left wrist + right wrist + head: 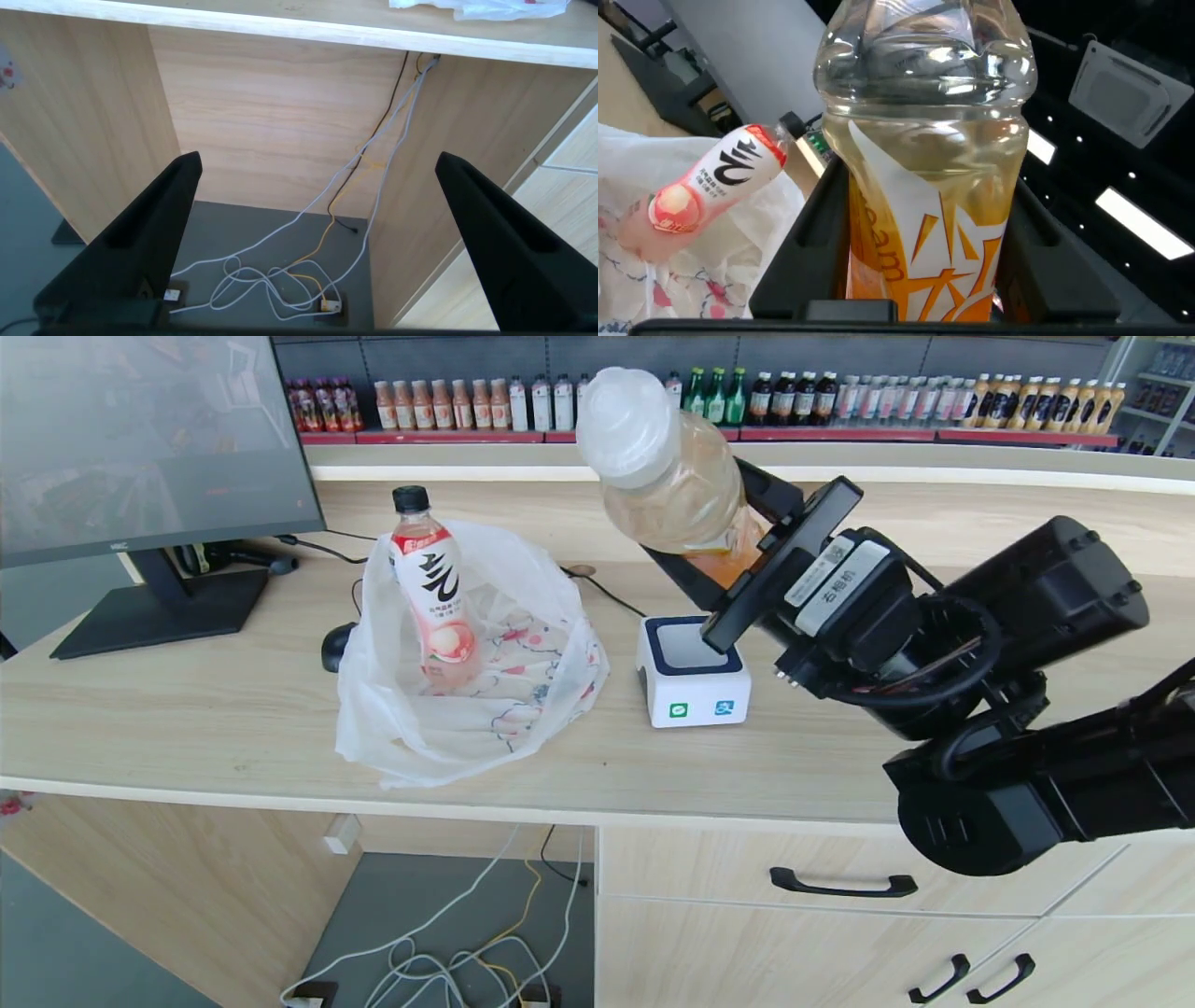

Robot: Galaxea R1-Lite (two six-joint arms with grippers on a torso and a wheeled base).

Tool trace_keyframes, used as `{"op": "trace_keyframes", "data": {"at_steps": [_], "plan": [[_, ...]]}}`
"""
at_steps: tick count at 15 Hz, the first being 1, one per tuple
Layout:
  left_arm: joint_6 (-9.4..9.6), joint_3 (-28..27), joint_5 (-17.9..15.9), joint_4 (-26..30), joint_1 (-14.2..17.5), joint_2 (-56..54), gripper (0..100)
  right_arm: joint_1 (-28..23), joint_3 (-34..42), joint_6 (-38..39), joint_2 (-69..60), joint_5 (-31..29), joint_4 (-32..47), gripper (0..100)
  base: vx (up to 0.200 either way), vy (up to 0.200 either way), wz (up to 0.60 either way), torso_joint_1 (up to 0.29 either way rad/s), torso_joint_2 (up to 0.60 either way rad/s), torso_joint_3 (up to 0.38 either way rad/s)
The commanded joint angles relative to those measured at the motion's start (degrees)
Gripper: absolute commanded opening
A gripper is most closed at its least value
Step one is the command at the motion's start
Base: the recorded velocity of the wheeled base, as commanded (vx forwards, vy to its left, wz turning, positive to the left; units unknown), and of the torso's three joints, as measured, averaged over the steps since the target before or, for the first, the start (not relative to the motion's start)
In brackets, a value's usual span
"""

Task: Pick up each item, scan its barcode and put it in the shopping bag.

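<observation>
Orange bottle [667, 476]: one, in right tool [747, 537]; pink bottle [439, 607]: one, in bag [560, 653].

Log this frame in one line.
right gripper: shut on orange-label bottle, raised near scanner | pink bottle: upright in shopping bag | left gripper: jaws open, at about countertop height

Upright pink bottle [439, 607] inside open bag [369, 700]

Green and blue icons mark the scanner [695, 693]; large black characters stand on the pink bottle [437, 602].
</observation>
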Motion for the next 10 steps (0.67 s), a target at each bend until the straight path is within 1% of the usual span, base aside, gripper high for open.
{"op": "trace_keyframes", "data": {"at_steps": [1,5,7,10], "plan": [[0.0,0.0,0.0,0.0,0.0,0.0,100,0.5,1.4,2.8,-4.5,-3.0,-0.1,0,0.0,0.0,0.0,0.0,0.0,0.0],[0.0,0.0,0.0,0.0,0.0,0.0,100,1.0,1.0,11.7,-7.0,-10.0,-0.1,0,0.0,0.0,0.0,0.0,0.0,0.0],[0.0,0.0,0.0,0.0,0.0,0.0,100,1.0,2.3,18.8,-7.8,-15.4,-0.1,0,0.0,0.0,0.0,0.0,0.0,0.0],[0.0,0.0,0.0,0.0,0.0,0.0,100,1.0,5.6,31.4,-7.7,-27.5,-0.1,0,0.0,0.0,0.0,0.0,0.0,0.0]]}}
